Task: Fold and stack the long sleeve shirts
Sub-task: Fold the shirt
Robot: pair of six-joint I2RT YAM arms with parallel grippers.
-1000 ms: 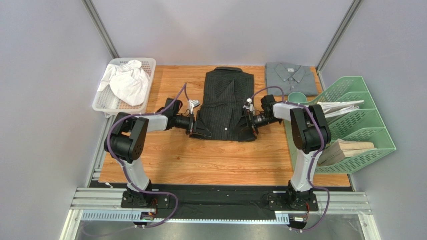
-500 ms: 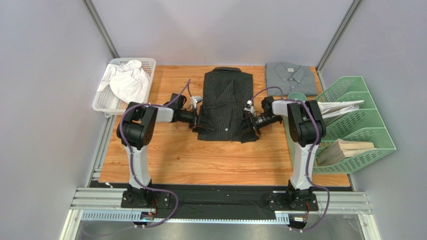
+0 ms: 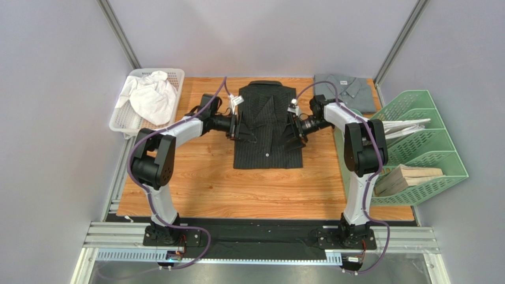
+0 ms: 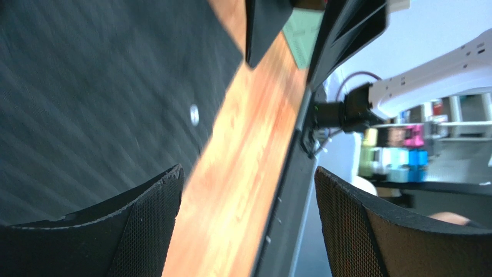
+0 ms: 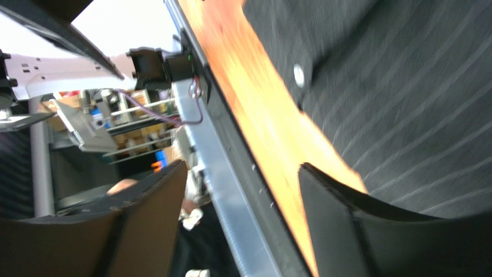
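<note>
so the black pinstripe shirt point(image 3: 267, 127) is sitting mid tabletop point(image 3: 207, 183), collar toward the far edge, and the big change over the last second is where the arms are; both were down by the shirt's near corners, where the cloth was bunched into little flaps, and now they've slid up along its sides to roughly the middle; the near hem lies flat and square now, so the body reads as a tidy narrow rectangle; the left gripper point(image 3: 237, 125) is right at the shirt's left edge and the right gripper point(image 3: 294, 127) at its right edge, and in both wrist views the jaws are spread wide with nothing between them, just bare wood and striped cloth past the fingers; those views are pretty smeared, so I'd guess the arms are mid-move; my read is the side folds are down and let go, and what's left for this one is folding it end to end and then stacking it with the grey shirt point(image 3: 350, 89), which lies folded at the far right corner, partly behind the right arm; whether they mean to grab up here near the middle I can't tell; the worry would be the tucked sides sliding open once it's lifted
</note>
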